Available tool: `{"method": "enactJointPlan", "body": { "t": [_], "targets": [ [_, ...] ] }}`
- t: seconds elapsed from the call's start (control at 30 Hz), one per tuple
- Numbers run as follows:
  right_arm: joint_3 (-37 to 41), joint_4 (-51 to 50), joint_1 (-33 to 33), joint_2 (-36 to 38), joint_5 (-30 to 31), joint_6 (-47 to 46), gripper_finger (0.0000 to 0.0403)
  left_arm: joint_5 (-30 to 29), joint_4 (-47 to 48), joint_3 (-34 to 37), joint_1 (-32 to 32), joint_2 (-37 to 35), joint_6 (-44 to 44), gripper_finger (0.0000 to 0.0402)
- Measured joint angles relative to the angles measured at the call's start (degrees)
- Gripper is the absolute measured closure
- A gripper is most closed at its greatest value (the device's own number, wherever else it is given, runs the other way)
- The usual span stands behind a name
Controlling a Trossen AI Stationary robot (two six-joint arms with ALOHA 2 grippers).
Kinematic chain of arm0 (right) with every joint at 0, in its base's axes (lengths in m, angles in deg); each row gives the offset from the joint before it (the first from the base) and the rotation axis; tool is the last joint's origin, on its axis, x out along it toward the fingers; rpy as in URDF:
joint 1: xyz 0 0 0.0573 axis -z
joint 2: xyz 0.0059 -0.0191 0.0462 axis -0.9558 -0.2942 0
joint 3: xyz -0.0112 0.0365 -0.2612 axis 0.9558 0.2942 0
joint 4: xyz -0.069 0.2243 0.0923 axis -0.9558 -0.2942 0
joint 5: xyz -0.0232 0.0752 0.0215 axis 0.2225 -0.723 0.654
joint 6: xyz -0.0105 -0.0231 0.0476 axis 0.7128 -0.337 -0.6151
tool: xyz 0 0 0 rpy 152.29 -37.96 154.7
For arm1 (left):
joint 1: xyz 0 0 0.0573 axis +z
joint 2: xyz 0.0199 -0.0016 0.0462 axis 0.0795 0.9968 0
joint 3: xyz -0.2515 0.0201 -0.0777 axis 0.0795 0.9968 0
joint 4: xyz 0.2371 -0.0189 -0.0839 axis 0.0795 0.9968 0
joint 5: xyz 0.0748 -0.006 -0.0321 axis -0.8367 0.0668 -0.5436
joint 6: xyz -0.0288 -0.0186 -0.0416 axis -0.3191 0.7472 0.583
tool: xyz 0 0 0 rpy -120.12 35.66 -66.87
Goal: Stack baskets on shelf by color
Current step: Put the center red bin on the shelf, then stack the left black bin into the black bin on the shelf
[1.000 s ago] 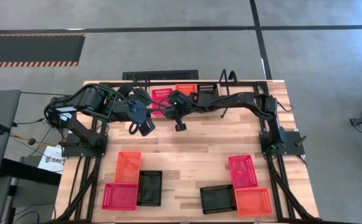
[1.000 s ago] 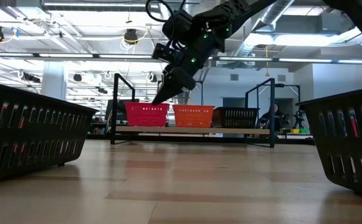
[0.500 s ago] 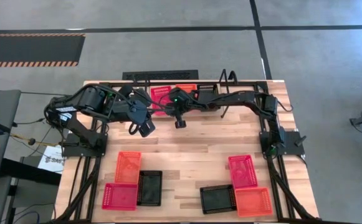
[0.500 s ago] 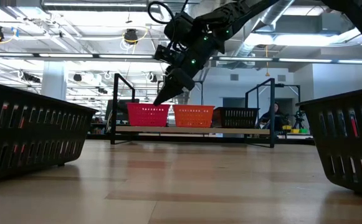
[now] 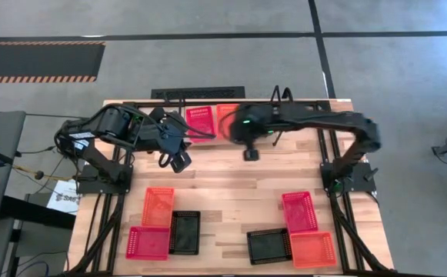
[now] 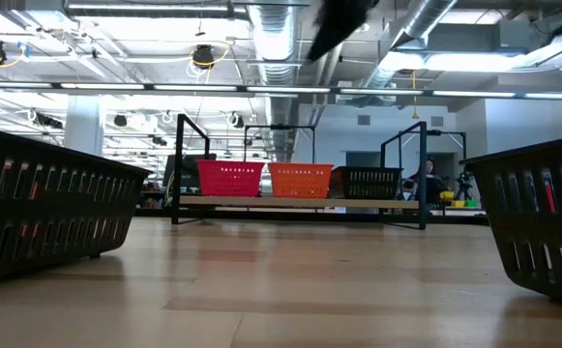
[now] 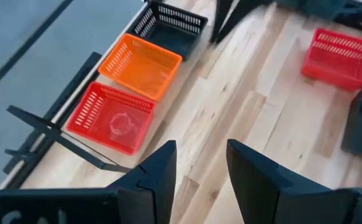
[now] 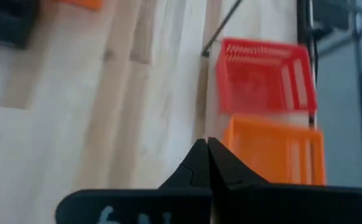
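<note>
Right claw (image 8: 207, 163), pinched shut, hangs above mesh plastic baskets (image 8: 265, 84).

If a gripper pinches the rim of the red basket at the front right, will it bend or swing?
The red basket looks like thin open plastic mesh, so it is probably light and the pinched wall may flex. It is shallow and flat-bottomed, so it should slide rather than tip. Held by one rim, it would likely hang tilted.

Baskets (image 5: 158, 206): plastic mesh. Shelf (image 6: 300, 202): pale wood, black wire frame. Tabletop (image 5: 231, 185): light wood planks.

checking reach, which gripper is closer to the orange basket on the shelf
Right. The right gripper hangs shut just in front of the orange basket on the shelf; the left gripper sits open farther off, nearer the red one.
</note>
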Motion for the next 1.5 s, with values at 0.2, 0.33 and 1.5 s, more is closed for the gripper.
{"method": "enactJointPlan", "body": {
  "t": [0.2, 0.33, 1.5],
  "targets": [
    [0.0, -14.0, -2.2, 10.1, 0.0, -20.5, 0.0402, -1.1, 0.0, 0.0, 0.1, 0.7, -4.9, 0.0272],
    [0.0, -22.9, -5.0, 12.7, 1.8, -33.9, 0.0402, -1.2, 0.0, 0.0, 0.3, 1.0, -8.4, 0.0272],
    [19.6, -30.4, -37.8, 12.2, 8.4, -84.8, 0.0400, 9.4, -1.3, 18.0, -6.0, 1.2, 23.6, 0.0314]
  ]
}}
